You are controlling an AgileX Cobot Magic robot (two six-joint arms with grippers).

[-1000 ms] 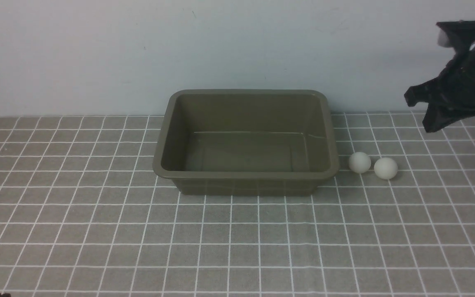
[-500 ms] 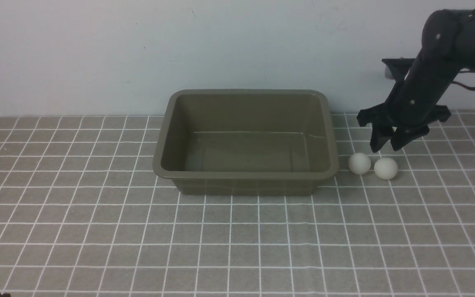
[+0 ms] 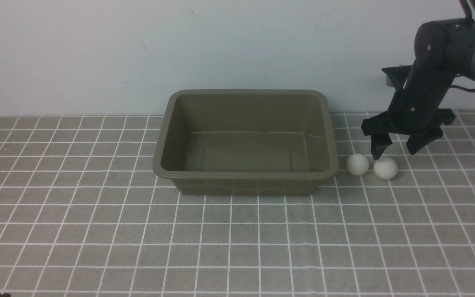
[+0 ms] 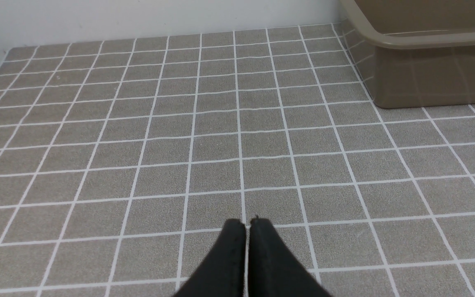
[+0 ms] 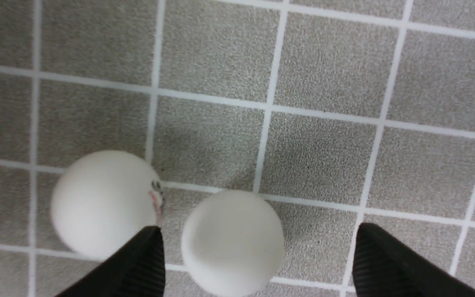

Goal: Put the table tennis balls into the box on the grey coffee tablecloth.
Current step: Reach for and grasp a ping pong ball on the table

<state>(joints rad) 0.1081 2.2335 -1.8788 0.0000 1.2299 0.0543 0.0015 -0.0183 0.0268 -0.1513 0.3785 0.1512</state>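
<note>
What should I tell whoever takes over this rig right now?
The right gripper is open, low over the cloth, jaws either side of the outer ball, not yet gripping.
The left gripper is shut, empty, over bare cloth.
The inner ball lies between the outer ball and the box, which is empty.
Done: nothing. Left: both balls into the box.
</note>
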